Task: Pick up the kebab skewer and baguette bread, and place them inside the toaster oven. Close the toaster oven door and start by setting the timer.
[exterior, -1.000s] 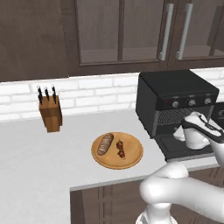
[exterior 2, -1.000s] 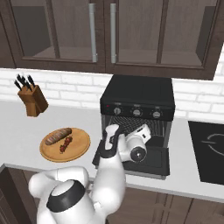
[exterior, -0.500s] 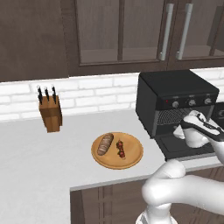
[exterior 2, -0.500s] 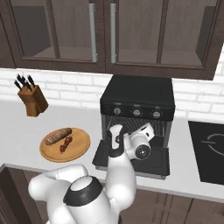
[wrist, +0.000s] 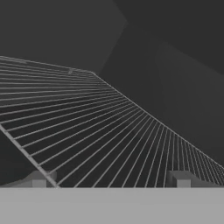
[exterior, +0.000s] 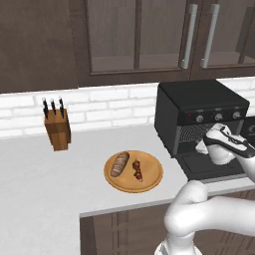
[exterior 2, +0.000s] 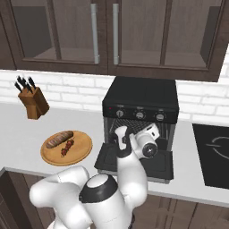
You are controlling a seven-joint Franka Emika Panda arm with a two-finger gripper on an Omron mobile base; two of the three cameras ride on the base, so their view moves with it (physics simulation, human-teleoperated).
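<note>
Jaws wide apart, empty; gripper at toaster oven mouth, wire rack ahead. Kebab skewer, baguette bread well aside on wooden plate. Risk: fingertips snagging rack wires.

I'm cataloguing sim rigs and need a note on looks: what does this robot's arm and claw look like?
The arm is glossy white, built of fat rounded segments, with a dark grey disc capping a joint. The wrist ends in a white cylinder with a black round face. The claw has two small, blocky, dark grey fingertips. No cables or markings show.
</note>
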